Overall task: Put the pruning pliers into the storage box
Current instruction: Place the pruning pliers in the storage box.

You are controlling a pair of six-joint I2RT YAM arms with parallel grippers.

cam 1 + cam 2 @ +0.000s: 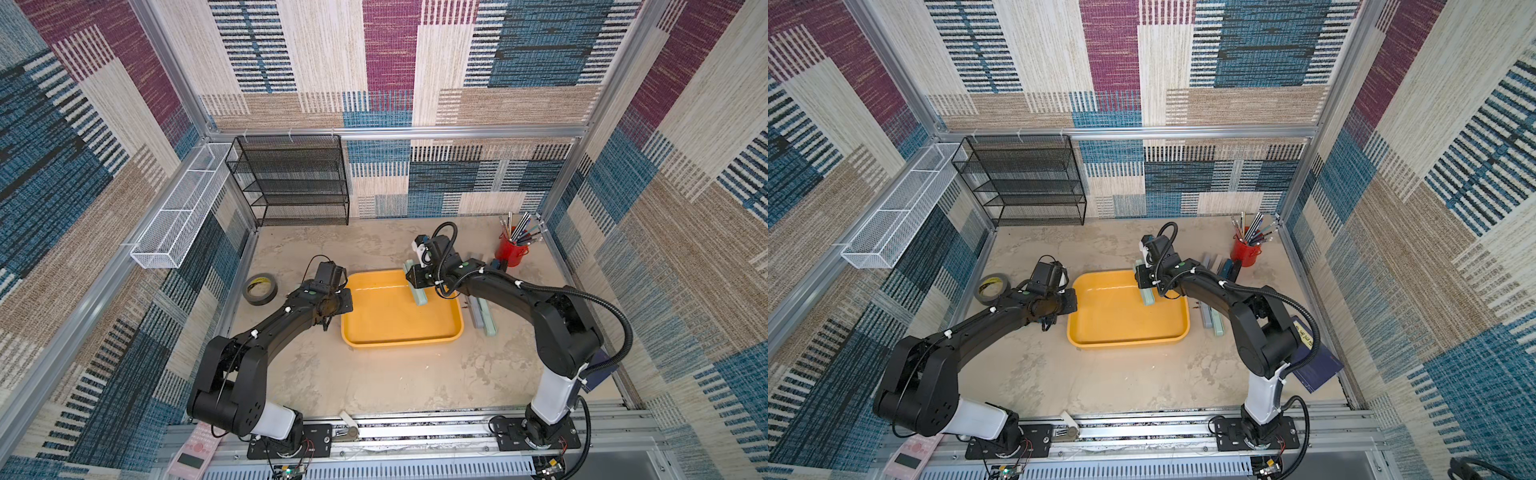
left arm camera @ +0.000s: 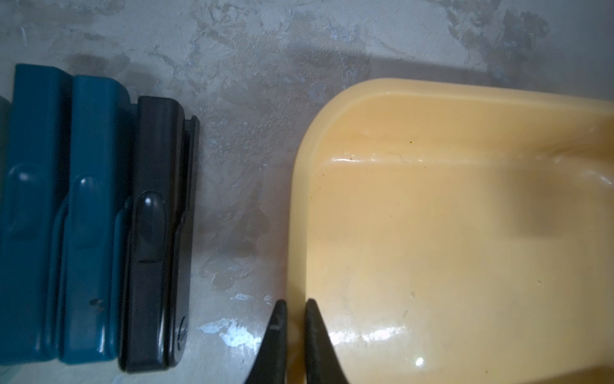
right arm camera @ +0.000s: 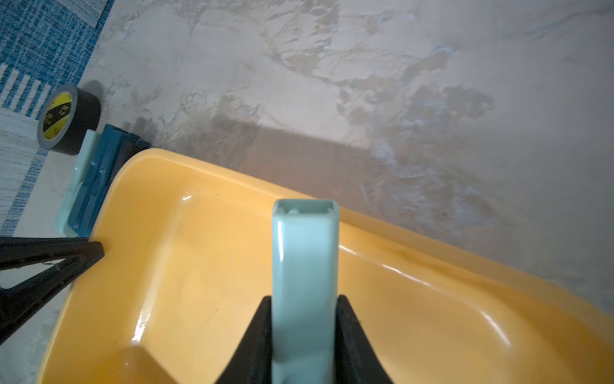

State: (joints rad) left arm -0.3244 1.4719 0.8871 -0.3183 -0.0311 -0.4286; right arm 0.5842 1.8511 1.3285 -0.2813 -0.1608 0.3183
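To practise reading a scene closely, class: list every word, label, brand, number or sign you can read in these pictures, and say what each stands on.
No text here can be read.
On the black tape roll: a yellow label with black print in its core, too blurred to read.
On the dark blue book: a small yellow sticker, too small to read.
On the pink device: a dark screen and a round mark, nothing legible.

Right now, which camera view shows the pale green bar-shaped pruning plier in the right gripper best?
The right wrist view: the pale green bar-shaped pruning plier fills the centre, clamped by the right gripper over the yellow-orange plastic storage box. In both top views only its ends show. The left wrist view misses it.
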